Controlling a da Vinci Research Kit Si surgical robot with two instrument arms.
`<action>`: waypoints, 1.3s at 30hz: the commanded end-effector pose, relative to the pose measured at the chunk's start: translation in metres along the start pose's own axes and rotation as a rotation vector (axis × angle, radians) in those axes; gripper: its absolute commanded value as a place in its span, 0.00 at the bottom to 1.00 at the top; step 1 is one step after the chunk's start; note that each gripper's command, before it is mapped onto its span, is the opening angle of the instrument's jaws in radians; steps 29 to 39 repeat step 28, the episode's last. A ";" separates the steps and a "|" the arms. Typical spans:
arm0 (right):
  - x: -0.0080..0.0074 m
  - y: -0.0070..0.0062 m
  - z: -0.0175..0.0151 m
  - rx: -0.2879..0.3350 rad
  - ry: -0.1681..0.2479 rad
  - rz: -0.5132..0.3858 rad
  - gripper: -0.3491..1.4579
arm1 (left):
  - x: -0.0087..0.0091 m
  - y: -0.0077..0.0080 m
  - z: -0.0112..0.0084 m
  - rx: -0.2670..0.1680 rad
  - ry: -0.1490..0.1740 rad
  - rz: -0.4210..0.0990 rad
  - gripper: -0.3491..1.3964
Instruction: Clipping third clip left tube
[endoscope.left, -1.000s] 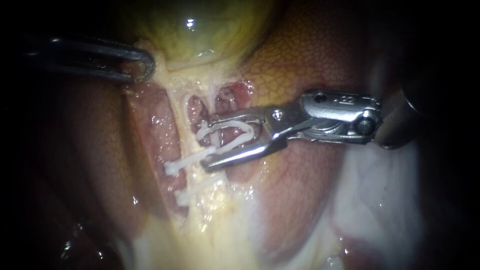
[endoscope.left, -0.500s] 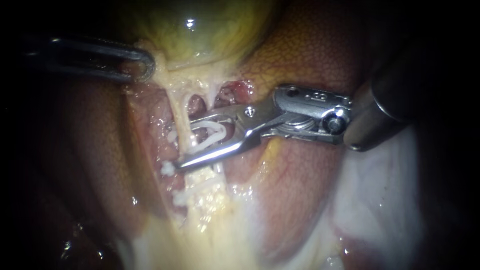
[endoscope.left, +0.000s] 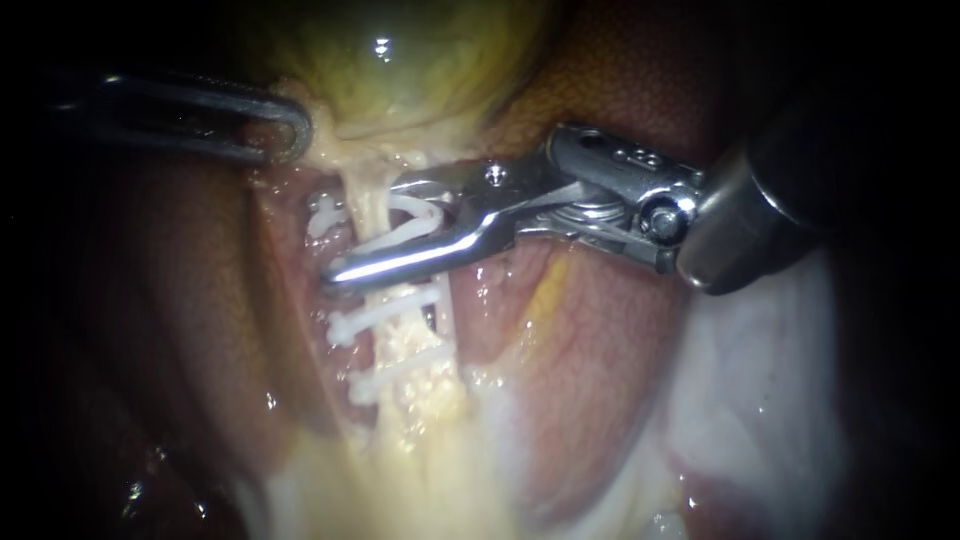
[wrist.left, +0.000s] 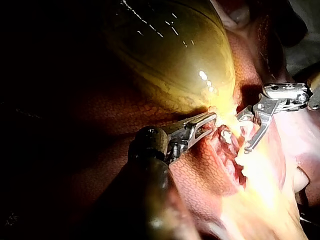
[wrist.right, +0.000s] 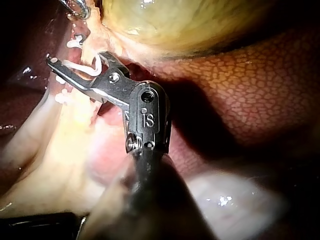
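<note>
Right tool (endoscope.left: 335, 242) lay astride the left tube (endoscope.left: 368, 205), between the gallbladder (endoscope.left: 400, 70) and the two placed clips (endoscope.left: 385, 312); its jaws stood apart, carrying the open third clip (endoscope.left: 412, 225) with the tube in the gap; the left tool (endoscope.left: 290, 130) was clamped on the gallbladder near its neck. Probable hazards: closure before the clip's ends had passed fully beyond the tube would have pinched it only partly; tissue behind might have been caught; a loosely seated clip could have slipped. Compared with one second earlier, the right tool had advanced across the tube and risen away from the placed clips; the left tool had not moved.
</note>
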 end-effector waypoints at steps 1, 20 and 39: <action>0.0001 -0.0001 0.0000 0.001 0.000 0.001 0.29 | 0.0000 0.0000 0.0000 0.000 0.000 0.000 0.00; 0.0005 -0.0001 0.0002 0.013 -0.001 0.086 0.00 | 0.0000 0.0000 0.0000 0.000 0.000 0.000 0.00; 0.0004 0.0002 0.0000 0.015 -0.002 0.092 0.00 | 0.0000 0.0000 0.0000 0.000 0.000 0.000 0.00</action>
